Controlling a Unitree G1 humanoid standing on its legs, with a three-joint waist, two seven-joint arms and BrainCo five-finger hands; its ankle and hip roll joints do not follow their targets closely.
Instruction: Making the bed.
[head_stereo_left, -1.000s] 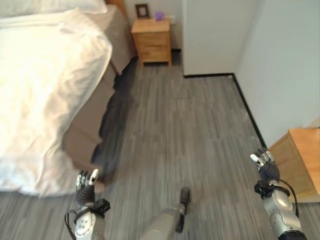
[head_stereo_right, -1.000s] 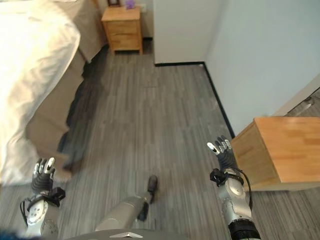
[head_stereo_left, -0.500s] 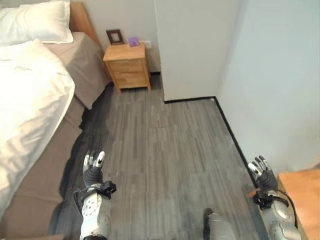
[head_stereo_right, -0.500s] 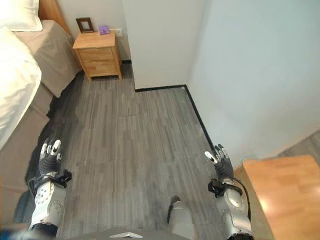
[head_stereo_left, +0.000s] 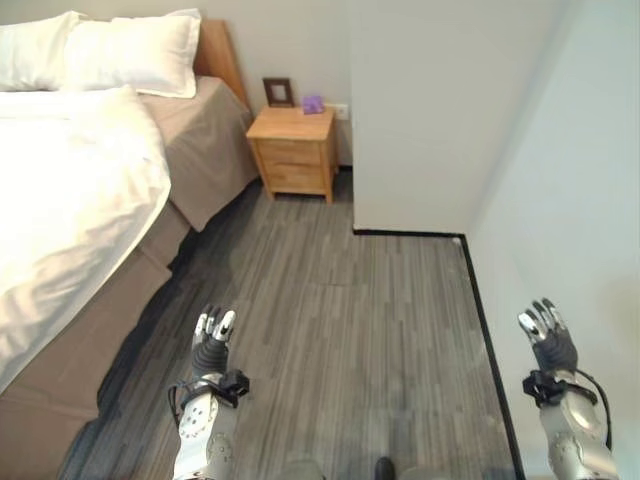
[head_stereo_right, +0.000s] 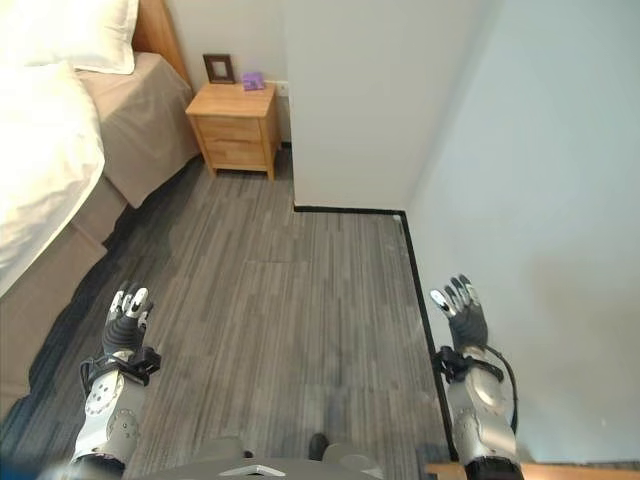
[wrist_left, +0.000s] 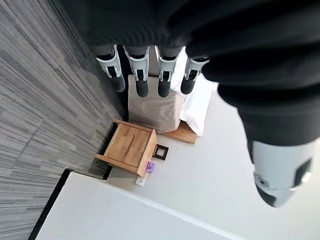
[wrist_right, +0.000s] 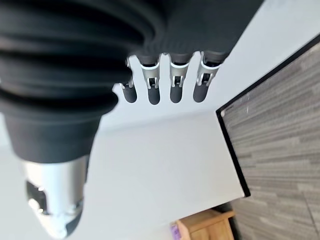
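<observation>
The bed (head_stereo_left: 205, 150) stands at the left, with a brown sheet hanging down its side. A white duvet (head_stereo_left: 70, 190) lies bunched over it, and two white pillows (head_stereo_left: 130, 52) rest against the wooden headboard. My left hand (head_stereo_left: 210, 345) is raised over the grey floor beside the bed, fingers straight, holding nothing. My right hand (head_stereo_left: 548, 342) is up near the right wall, fingers straight and empty. In the left wrist view the fingers (wrist_left: 141, 79) point toward the bed's head end. In the right wrist view the fingers (wrist_right: 175, 85) point at the white wall.
A wooden nightstand (head_stereo_left: 292, 150) with a small picture frame (head_stereo_left: 277, 91) and a purple object (head_stereo_left: 312, 103) stands by the headboard. A white wall corner (head_stereo_left: 410, 120) juts out to the right of it. The wall at the right (head_stereo_left: 580, 200) runs close to my right hand.
The camera has turned and lifted, so the bed's head end, pillows and nightstand sit more central. The wooden furniture at the lower right has left the left eye view. Both hands stay raised and open.
</observation>
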